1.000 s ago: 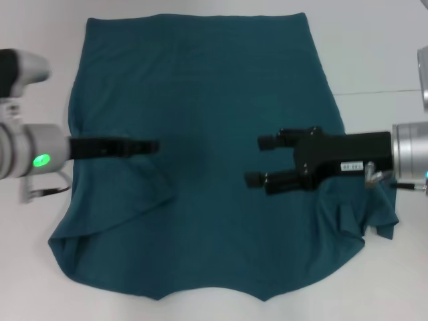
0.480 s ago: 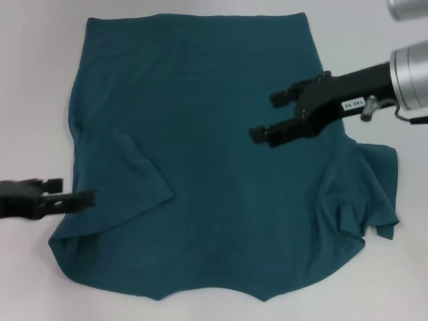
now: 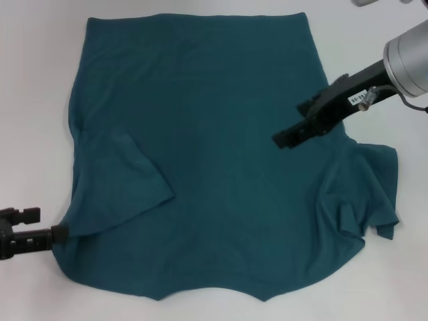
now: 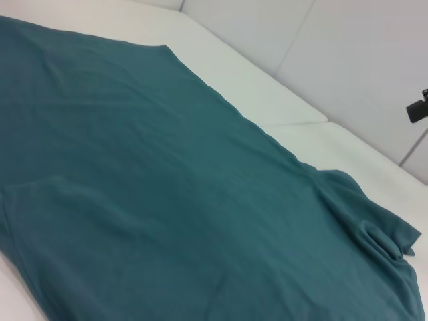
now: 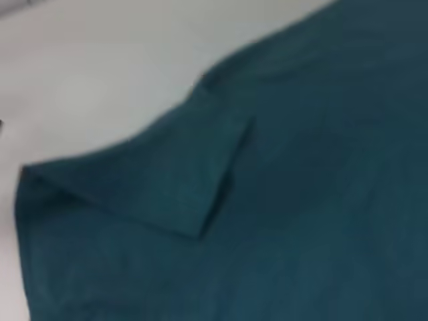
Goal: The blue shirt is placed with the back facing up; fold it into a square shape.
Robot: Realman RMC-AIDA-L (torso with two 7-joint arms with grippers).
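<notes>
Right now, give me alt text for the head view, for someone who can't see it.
A teal-blue T-shirt lies spread on a white table, its left sleeve folded inward. The left claw sits at the shirt's near-left corner; the right claw hovers over its right side.

Lighting: you have bright, even light from overhead, with no glare on the white table and only faint shadows along the folds of the blue shirt. Focus: your head and left wrist views are sharp; your right wrist view is soft and blurred throughout.
</notes>
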